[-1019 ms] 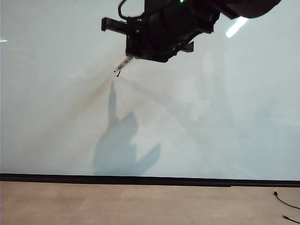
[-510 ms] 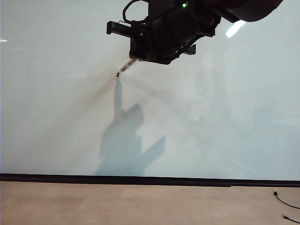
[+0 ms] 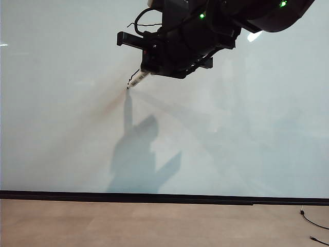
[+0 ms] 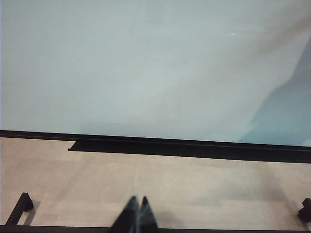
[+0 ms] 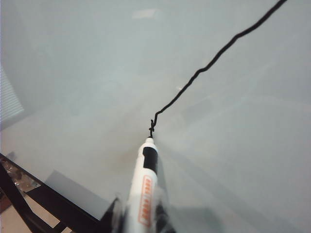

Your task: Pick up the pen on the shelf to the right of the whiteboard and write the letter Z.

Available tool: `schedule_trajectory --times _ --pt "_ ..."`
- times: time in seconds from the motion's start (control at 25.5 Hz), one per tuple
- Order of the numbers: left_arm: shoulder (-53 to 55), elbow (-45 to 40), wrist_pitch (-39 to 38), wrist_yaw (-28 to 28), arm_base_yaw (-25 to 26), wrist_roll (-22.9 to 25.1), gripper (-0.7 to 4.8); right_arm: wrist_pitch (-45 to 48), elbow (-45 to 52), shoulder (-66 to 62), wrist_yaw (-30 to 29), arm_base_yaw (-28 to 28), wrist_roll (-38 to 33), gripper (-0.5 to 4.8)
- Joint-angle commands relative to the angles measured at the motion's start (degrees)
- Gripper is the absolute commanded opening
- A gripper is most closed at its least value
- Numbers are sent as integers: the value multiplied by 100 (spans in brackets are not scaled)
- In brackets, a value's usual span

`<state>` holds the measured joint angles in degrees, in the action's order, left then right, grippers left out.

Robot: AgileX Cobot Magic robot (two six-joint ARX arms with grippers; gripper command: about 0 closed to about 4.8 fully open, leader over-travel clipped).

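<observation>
My right gripper (image 3: 145, 71) hangs high in front of the whiteboard (image 3: 61, 128), shut on the pen (image 3: 138, 78), a white marker with an orange label. In the right wrist view the pen (image 5: 145, 187) sticks out between the fingers of the right gripper (image 5: 138, 211), and its dark tip touches the whiteboard (image 5: 73, 58). A thin wobbly black stroke of the letter Z (image 5: 204, 70) runs diagonally away from the tip, with a small hook at the tip. My left gripper (image 4: 138, 201) is shut and empty, low over the floor facing the whiteboard (image 4: 146, 63).
A black strip (image 3: 154, 196) edges the board's bottom above the beige floor (image 3: 154, 224). A black shelf ledge (image 4: 170, 148) runs along that edge. A black cable (image 3: 313, 221) lies on the floor at the right. The arm's shadow (image 3: 139, 159) falls on the board.
The right gripper has shifted slightly down and to the right with the pen, whose tip now sits lower on the board. The left arm has not moved.
</observation>
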<state>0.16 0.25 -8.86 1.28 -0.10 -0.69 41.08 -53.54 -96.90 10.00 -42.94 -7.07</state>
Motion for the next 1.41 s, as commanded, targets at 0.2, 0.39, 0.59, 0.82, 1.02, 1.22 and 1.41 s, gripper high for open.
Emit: schedule_trajectory --times 0.2,0.39,0.59,0.82,1.02,1.22,1.41 --pt "2 13 33 2 0 24 -4 122 -22 28 61 9 -24 -6" --pt "2 13 33 2 0 24 -5 109 24 133 199 7 4 -6" --pt "2 13 33 2 0 24 -4 59 151 275 391 9 52 -6" --pt "2 13 31 0 0 24 -4 -70 374 501 601 33 114 -6" --pt "2 13 33 2 0 24 -5 -107 612 734 752 96 127 -6" --pt "2 13 31 0 0 24 -5 -269 667 901 826 162 153 -6" --pt "2 13 33 2 0 24 -4 -323 739 1045 935 181 190 -6"
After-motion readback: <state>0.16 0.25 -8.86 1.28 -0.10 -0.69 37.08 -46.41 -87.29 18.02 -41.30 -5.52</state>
